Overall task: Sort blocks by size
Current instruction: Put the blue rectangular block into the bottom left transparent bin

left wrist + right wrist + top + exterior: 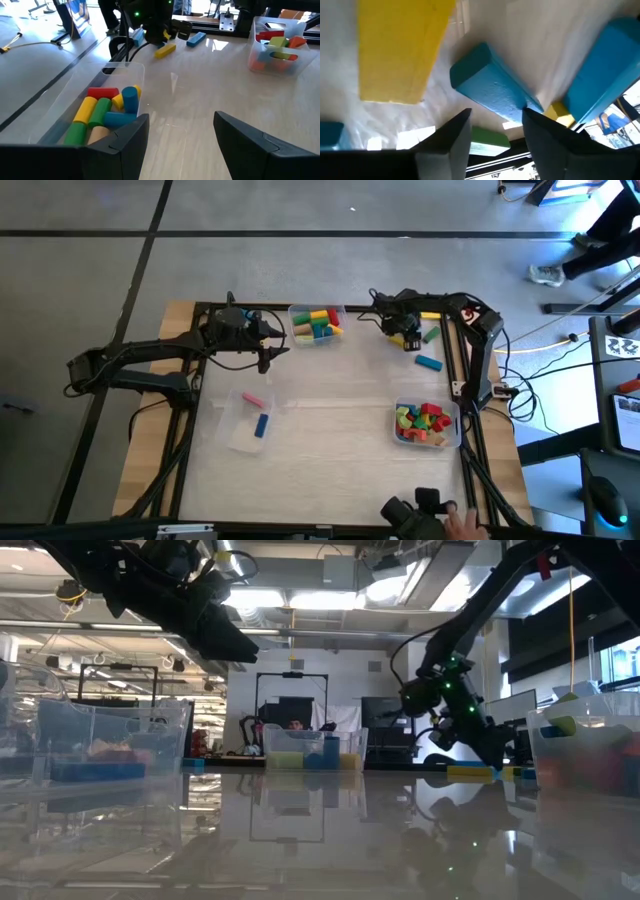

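My left gripper is open and empty, raised beside the clear far bin that holds cylinders. My right gripper is open and low over the table's far right. Its fingers stand on either side of a blue bar. Loose blocks lie on the table around it: a yellow bar, another blue bar, a green one and a blue one. A left bin holds a pink bar and a blue bar. A right bin holds short chunks. My right gripper comes at the blue bar's near end from above, with one finger on each side. I cannot tell whether the fingers touch it. The bar lies on the table.
The arms' black frame rails run along the table's far and right edges. A person's hand with a dark device shows at the near edge. Bare tabletop lies between the left and right bins.
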